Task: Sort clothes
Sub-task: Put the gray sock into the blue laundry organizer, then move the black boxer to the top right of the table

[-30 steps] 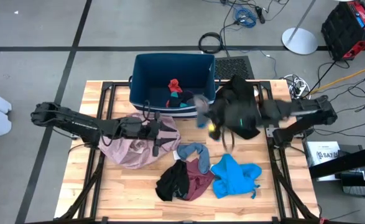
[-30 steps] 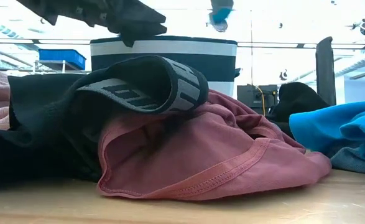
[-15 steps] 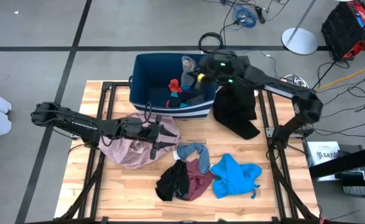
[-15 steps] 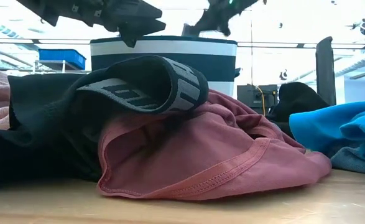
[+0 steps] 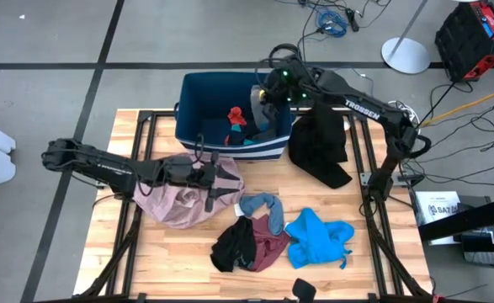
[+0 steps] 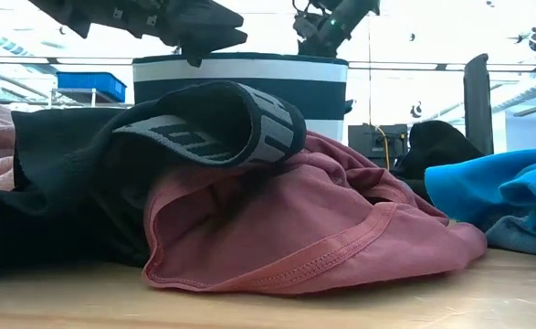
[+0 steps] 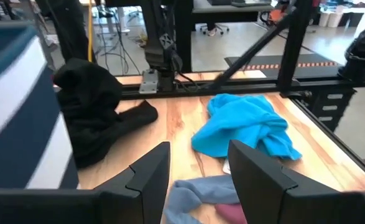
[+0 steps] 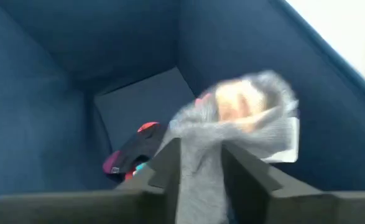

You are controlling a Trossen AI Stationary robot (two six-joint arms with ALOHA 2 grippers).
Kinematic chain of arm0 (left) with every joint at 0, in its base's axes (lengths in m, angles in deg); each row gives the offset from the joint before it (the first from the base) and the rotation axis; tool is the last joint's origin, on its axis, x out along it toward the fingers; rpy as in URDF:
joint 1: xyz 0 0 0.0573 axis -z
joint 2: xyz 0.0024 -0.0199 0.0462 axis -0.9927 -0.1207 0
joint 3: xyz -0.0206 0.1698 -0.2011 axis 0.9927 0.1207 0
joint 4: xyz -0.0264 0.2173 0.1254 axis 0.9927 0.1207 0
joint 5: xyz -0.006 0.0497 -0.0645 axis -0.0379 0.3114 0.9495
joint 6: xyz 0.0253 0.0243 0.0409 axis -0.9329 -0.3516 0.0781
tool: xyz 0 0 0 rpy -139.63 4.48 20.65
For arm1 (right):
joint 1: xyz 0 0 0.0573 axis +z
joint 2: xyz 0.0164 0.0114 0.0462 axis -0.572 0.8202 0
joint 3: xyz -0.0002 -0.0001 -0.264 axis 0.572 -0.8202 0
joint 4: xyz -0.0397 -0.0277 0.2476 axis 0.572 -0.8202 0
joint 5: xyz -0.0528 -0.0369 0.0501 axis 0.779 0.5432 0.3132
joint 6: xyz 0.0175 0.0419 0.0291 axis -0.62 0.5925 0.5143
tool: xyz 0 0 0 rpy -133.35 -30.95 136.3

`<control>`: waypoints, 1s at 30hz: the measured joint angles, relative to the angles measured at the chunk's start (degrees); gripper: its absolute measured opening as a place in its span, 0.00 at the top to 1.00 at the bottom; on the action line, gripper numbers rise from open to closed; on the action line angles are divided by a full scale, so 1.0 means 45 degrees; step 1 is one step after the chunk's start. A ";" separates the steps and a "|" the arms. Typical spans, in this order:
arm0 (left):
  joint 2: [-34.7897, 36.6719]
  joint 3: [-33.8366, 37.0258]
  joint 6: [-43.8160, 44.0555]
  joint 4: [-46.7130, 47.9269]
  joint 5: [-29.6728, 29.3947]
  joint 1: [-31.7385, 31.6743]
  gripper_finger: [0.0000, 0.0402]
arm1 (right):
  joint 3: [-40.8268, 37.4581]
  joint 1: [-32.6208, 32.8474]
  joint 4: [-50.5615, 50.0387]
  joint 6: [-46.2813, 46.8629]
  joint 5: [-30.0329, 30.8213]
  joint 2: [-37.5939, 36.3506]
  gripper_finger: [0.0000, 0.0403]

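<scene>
1. Clothes, grey sock (image 8: 232, 124): between the fingers of the right gripper (image 5: 263, 94), jaws parted narrowly around it, above the bin (image 5: 196, 93) at the table's (image 5: 146, 269) far edge.
2. Red sock (image 5: 236, 114), dark items: inside the bin.
3. Left gripper (image 5: 211, 187): jaws apart, nothing between them, over the pink garment (image 5: 175, 206) near the left edge.
4. Black garment (image 5: 321, 143): right of the bin.
5. Blue garment (image 5: 314, 238), maroon garment (image 5: 268, 244), black piece (image 5: 232, 246), grey-blue piece (image 5: 259, 204): near edge, middle.
</scene>
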 joint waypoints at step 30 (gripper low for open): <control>-0.1242 -0.0323 -0.0714 0.1246 -0.0466 -0.0291 0.57 | -0.9832 0.7784 0.7449 0.1489 -0.0551 -0.5228 0.41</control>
